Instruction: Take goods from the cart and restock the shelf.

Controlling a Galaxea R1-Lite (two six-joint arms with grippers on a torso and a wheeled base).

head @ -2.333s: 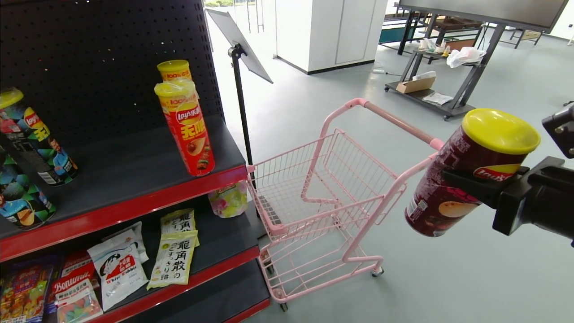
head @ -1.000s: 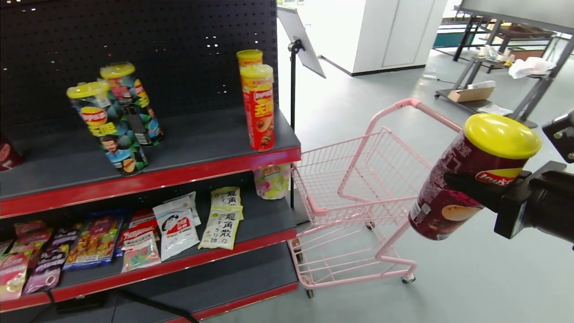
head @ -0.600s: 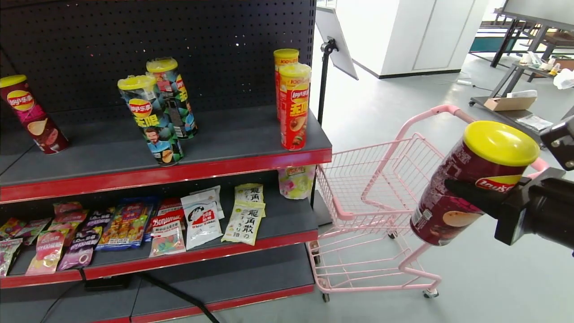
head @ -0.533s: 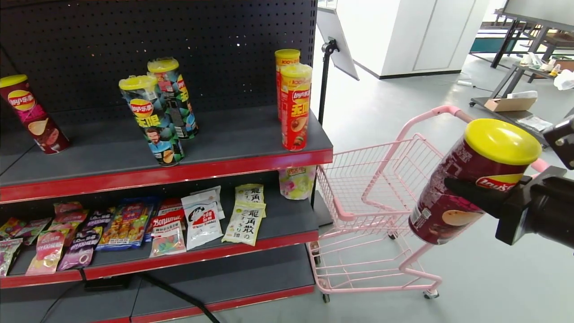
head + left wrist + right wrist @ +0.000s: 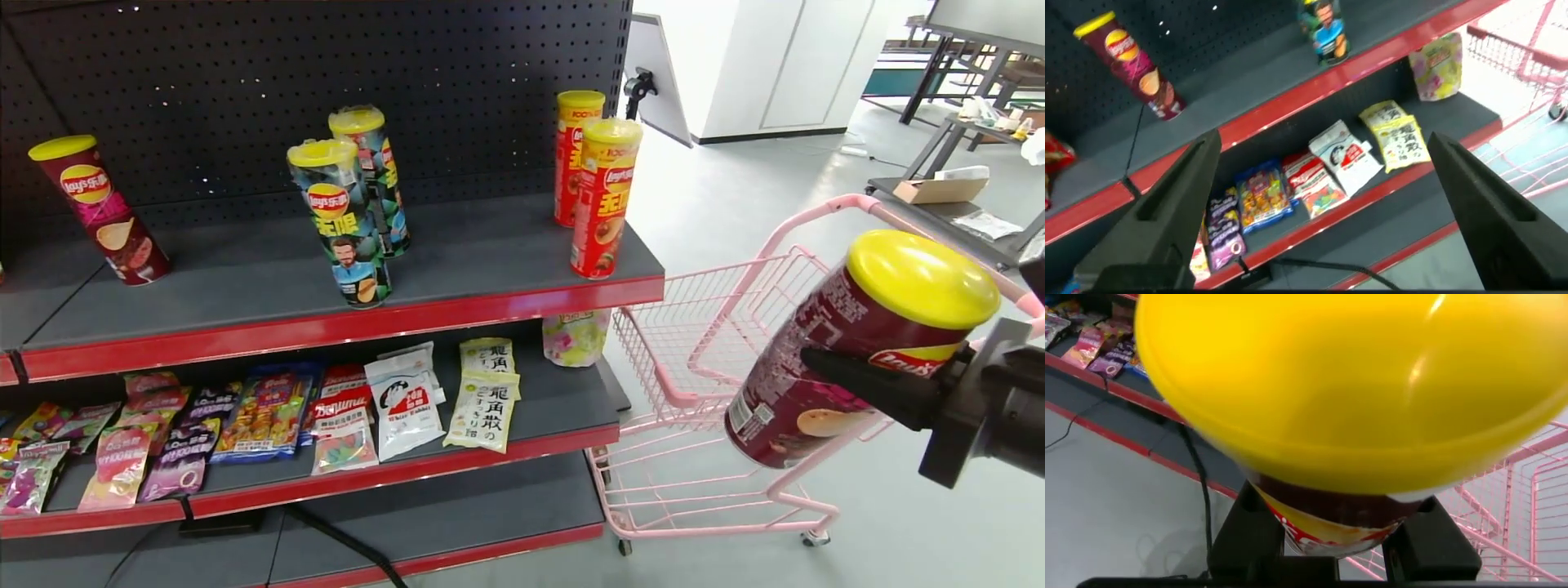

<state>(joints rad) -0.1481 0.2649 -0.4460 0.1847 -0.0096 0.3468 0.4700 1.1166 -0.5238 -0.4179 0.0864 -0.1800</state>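
My right gripper (image 5: 886, 377) is shut on a maroon chip can (image 5: 824, 359) with a yellow lid (image 5: 922, 265), held tilted in the air right of the shelf, in front of the pink cart (image 5: 702, 327). In the right wrist view the lid (image 5: 1355, 376) is close up, and the fingers (image 5: 1245, 539) clamp the can (image 5: 1331, 518). The top shelf (image 5: 326, 331) carries another maroon can (image 5: 106, 212), two blue cans (image 5: 343, 224) and two red cans (image 5: 602, 200). My left gripper (image 5: 1323, 237) is open, level with the lower shelf (image 5: 1315, 237).
Several snack bags (image 5: 408, 400) lie on the lower shelf, with one more bag (image 5: 575, 336) at its right end. A black cable (image 5: 343, 547) runs along the bottom shelf. A sign stand (image 5: 653, 77) rises behind the shelf's right end. Metal racks (image 5: 955, 188) stand far right.
The head camera has swung left, so more of the shelf's left part shows and the cart sits farther right. The maroon can stays in my right gripper, slightly lower in the picture.
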